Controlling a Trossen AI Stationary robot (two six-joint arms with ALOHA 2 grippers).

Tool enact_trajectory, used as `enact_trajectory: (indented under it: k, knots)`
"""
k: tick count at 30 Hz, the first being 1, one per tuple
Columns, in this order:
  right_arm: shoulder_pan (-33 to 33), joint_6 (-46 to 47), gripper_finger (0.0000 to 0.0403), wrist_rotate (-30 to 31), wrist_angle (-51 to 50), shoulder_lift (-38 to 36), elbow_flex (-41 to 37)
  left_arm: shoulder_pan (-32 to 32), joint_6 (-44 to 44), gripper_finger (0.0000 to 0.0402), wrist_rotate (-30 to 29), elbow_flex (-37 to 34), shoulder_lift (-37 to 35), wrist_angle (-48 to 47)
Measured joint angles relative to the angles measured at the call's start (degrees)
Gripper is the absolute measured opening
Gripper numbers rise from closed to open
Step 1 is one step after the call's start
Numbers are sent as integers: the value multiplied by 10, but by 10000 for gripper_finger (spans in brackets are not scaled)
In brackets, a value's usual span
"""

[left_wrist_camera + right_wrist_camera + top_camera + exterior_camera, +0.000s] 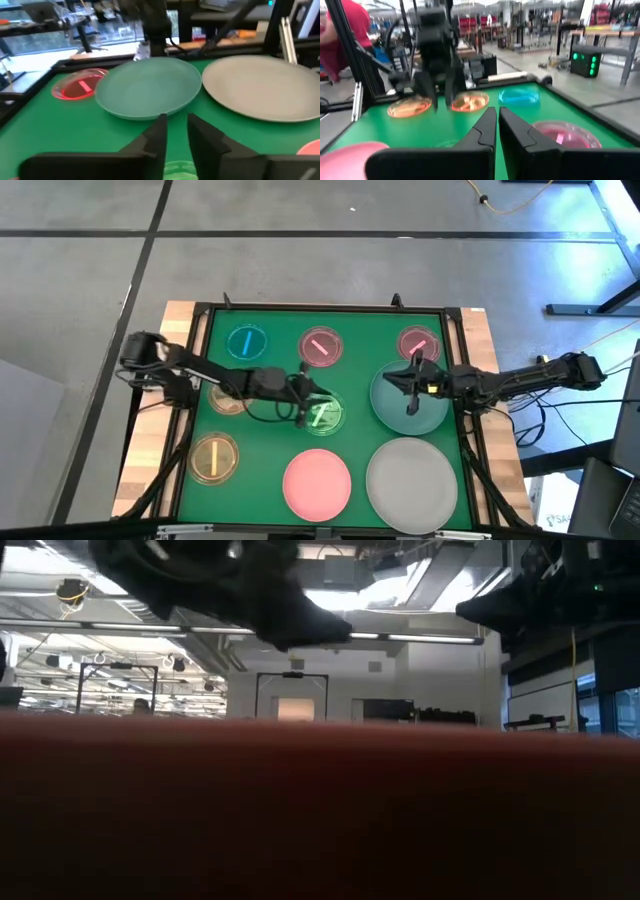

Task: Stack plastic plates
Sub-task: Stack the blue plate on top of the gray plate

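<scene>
Left tool (312, 408) hovers over the green plate (326, 416), fingers slightly apart.
Right tool (408, 383), fingers nearly together, waits above the teal-grey plate (395, 410), likely the stack base.

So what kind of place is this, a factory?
More likely a robotics lab or workshop: a large open hall with ceiling lights, metal frames and equipment benches behind the green table, and a concrete floor with loose cables.

On the green-topped bench (265, 455), the left end effector (303, 402) hangs over a small translucent green striped plate (324, 416), well clear of it. The right end effector (410, 383) sits above a large dark teal-grey round plate (395, 412), beside a small pink striped plate (417, 343).
</scene>
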Motion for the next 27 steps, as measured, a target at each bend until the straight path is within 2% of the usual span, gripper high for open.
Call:
enact_trajectory:
  k: [3, 7, 12, 19, 27]
  knots:
    - [0, -1, 17, 0, 34, -1, 0, 0, 19, 121, 1, 54, 59, -20]
    - [0, -1, 17, 10, 97, -1, 0, 0, 45, 147, 4, 151, 131, -112]
    - [0, -1, 17, 22, 159, -1, 0, 0, 84, 151, 4, 270, 221, -211]
    - [0, -1, 17, 19, 156, -1, 0, 0, 159, 151, 2, 417, 328, -289]
    - [0, -1, 17, 15, 146, 0, 0, 0, 215, 151, 2, 488, 392, -293]
